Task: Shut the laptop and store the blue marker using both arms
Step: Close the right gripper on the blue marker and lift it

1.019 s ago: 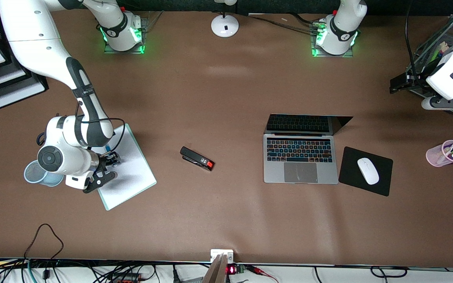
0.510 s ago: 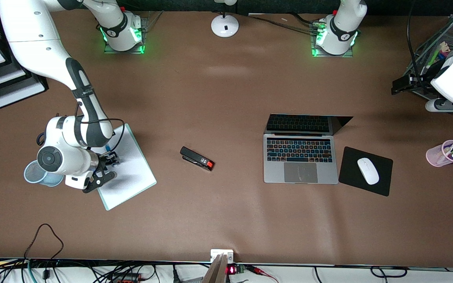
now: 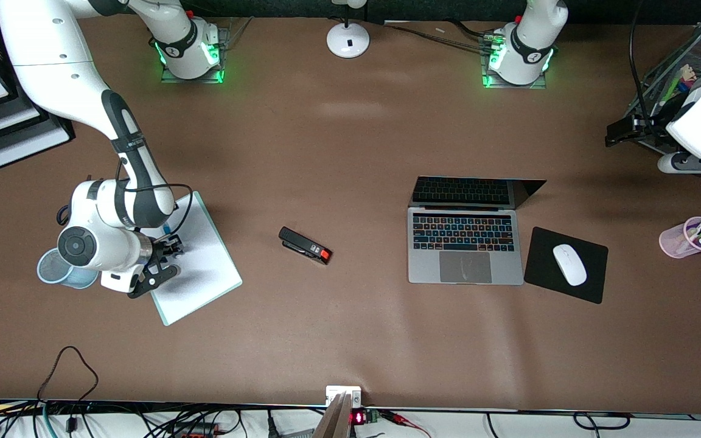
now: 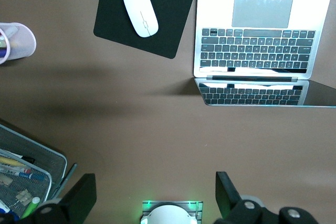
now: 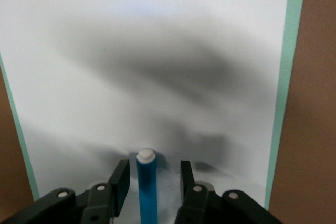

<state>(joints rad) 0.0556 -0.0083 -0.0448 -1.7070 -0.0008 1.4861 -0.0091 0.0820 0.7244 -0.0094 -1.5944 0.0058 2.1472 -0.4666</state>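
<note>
The laptop (image 3: 465, 246) lies open on the table, keys lit and its dark screen standing up; it also shows in the left wrist view (image 4: 260, 30). The blue marker (image 5: 147, 192) lies on a white notepad (image 3: 201, 267), white tip pointing away from the hand; only a blue bit (image 3: 166, 230) shows in the front view. My right gripper (image 3: 167, 258) is low over the notepad, open, with a finger on each side of the marker (image 5: 151, 182) and a gap to each. My left gripper (image 3: 621, 131) hangs open and empty high over the left arm's end of the table (image 4: 152, 198).
A black stapler (image 3: 305, 245) lies between notepad and laptop. A white mouse (image 3: 569, 264) sits on a black mouse pad (image 3: 545, 274) beside the laptop. A blue mesh cup (image 3: 52, 267) stands by my right hand. A pink pen cup (image 3: 688, 238) and a mesh organizer (image 3: 679, 73) stand at the left arm's end.
My left hand has shifted a little toward the mesh organizer and then stopped. My right gripper has closed a little and the marker has not moved.
</note>
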